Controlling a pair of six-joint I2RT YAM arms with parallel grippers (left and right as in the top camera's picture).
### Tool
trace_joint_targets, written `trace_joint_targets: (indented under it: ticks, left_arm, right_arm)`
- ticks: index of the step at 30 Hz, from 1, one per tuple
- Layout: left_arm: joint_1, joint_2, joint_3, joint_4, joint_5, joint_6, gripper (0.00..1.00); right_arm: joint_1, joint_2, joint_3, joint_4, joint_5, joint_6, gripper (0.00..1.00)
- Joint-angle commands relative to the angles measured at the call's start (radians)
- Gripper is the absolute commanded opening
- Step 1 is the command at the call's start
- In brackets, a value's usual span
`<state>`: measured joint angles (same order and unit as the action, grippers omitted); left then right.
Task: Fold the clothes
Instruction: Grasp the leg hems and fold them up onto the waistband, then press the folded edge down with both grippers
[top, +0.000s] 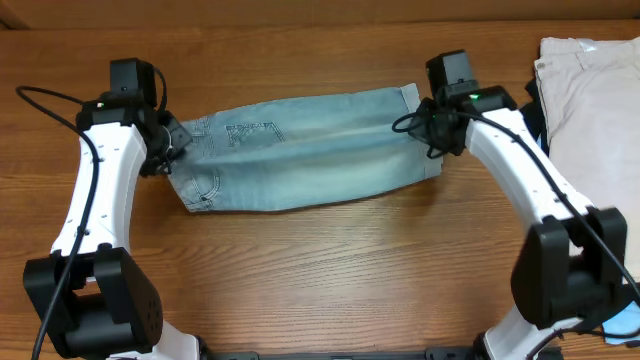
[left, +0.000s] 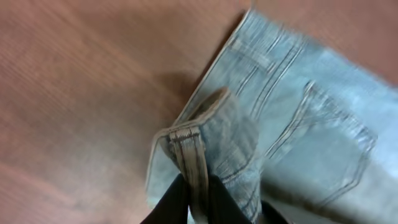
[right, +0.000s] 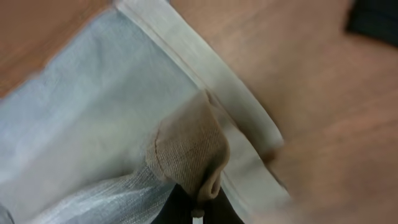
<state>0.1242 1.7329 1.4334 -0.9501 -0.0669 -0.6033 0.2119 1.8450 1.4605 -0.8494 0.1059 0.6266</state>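
Faded light-blue denim shorts (top: 300, 150) lie stretched across the middle of the table, waistband to the left, hemmed leg to the right. My left gripper (top: 165, 150) is slightly open and opening at the waistband end; in the left wrist view the black fingers (left: 198, 199) are at a folded bunch of denim (left: 217, 130) with a back pocket (left: 317, 143) beside it. My right gripper (top: 435, 135) is shut on the hem end; in the right wrist view the fingers (right: 199, 208) pinch a pulled-up fold of the shorts (right: 186, 146) near the hem (right: 205, 81).
A cream garment (top: 590, 110) lies at the right edge of the table, with a dark garment (top: 535, 105) beside it. A bit of bright blue (top: 625, 322) shows at the lower right corner. A dark patch (right: 373, 22) shows in the right wrist view.
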Motion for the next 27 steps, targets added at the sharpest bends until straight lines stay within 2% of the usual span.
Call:
trace_joint_targets:
  ticks: [1,8,16,17,18,20,24,25,27]
  left_arm:
    - [0.011,-0.005,-0.006,0.110,-0.043,-0.006,0.13]
    - [-0.024,-0.003,-0.006,0.296,-0.044,-0.005,0.23]
    - [-0.040,0.042,-0.006,0.365,-0.048,-0.002,0.28]
    - [-0.040,0.056,-0.006,0.380,-0.047,-0.002,0.30]
    - [-0.040,0.069,-0.006,0.393,-0.047,-0.002,0.33]
    - [-0.040,0.098,-0.006,0.409,-0.047,-0.002,0.41]
    - [-0.040,0.097,-0.002,0.386,-0.035,0.054,0.55]
    - [-0.040,0.090,0.002,0.368,-0.035,0.068,0.61]
    - [-0.040,0.063,0.016,0.285,-0.017,0.127,0.79]
  right_arm:
    - [-0.011,0.000,0.018,0.095,0.107,-0.006,0.04]
    - [-0.011,0.031,0.018,0.293,0.163,-0.022,0.04]
    - [-0.011,0.125,0.018,0.374,0.163,-0.029,0.05]
    - [-0.011,0.141,0.018,0.394,0.163,-0.030,0.12]
    - [-0.011,0.153,0.018,0.406,0.163,-0.030,0.39]
    - [-0.011,0.171,0.018,0.414,0.163,-0.030,1.00]
    - [-0.011,0.158,0.029,0.361,0.163,-0.033,1.00]
    - [-0.011,0.143,0.034,0.320,0.163,-0.039,1.00]
    - [-0.011,0.114,0.035,0.272,0.127,-0.100,1.00]
